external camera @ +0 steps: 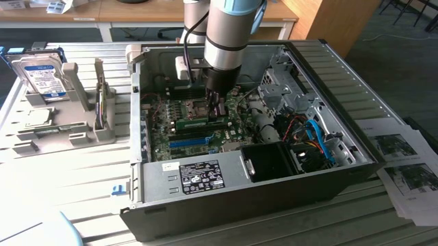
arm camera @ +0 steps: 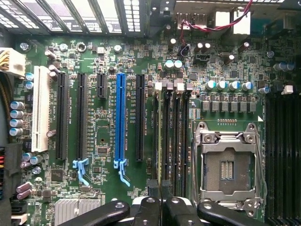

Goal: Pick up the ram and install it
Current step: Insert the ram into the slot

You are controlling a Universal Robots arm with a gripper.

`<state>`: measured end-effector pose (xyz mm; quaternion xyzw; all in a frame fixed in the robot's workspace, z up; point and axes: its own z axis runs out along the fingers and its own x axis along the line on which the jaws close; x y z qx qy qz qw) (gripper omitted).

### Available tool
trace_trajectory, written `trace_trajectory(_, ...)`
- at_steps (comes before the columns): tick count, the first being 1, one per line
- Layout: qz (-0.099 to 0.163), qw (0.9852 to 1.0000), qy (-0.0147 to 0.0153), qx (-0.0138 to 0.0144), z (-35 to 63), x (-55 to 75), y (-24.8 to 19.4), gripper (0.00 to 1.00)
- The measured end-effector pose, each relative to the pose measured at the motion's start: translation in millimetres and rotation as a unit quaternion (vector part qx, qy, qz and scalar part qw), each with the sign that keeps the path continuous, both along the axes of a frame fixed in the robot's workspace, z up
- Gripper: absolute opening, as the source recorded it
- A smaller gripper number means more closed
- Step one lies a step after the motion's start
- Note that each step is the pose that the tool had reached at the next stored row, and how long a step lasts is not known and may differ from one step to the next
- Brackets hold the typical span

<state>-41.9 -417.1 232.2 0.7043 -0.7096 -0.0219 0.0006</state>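
**Open computer case [external camera: 329, 195] on a pale slatted table [external camera: 75, 169], seen from the room.**

- **Near side:** At six o'clock of the case, the grey near wall carries a black label [external camera: 198, 174]. A black fan shroud [external camera: 274, 160] sits just beside it, toward five o'clock.
- **Board:** Beyond these lies the green motherboard [external camera: 161, 148] with its bright blue slot strip [external camera: 188, 142].
- **Task object:** Just past the strip, near the board's centre, the ram [external camera: 195, 123] stands on edge along the memory slots. It lies between the blue strip and the processor socket [external camera: 198, 107].
- **Gripper:** The gripper [external camera: 217, 117] hangs vertically over the stick, nearer its three o'clock end. Its fingers [arm camera: 168, 190] are drawn close together and pinch the thin board. Whether the stick is fully seated in a slot cannot be told.
- **Surroundings:** At nine o'clock of the case, well apart, a silver hard drive [external camera: 41, 77] stands upright in a grey holder [external camera: 75, 130]. At three o'clock, printed sheets [external camera: 403, 164] lie on the table.
- **Background:** Farthest off, at twelve o'clock, stand wooden desks [external camera: 137, 13].
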Motion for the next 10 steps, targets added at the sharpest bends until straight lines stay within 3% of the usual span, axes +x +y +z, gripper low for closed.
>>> trace_trajectory(10,0.0,1.0,0.0,-0.0001,-2.4,0.0,0.0,0.11)
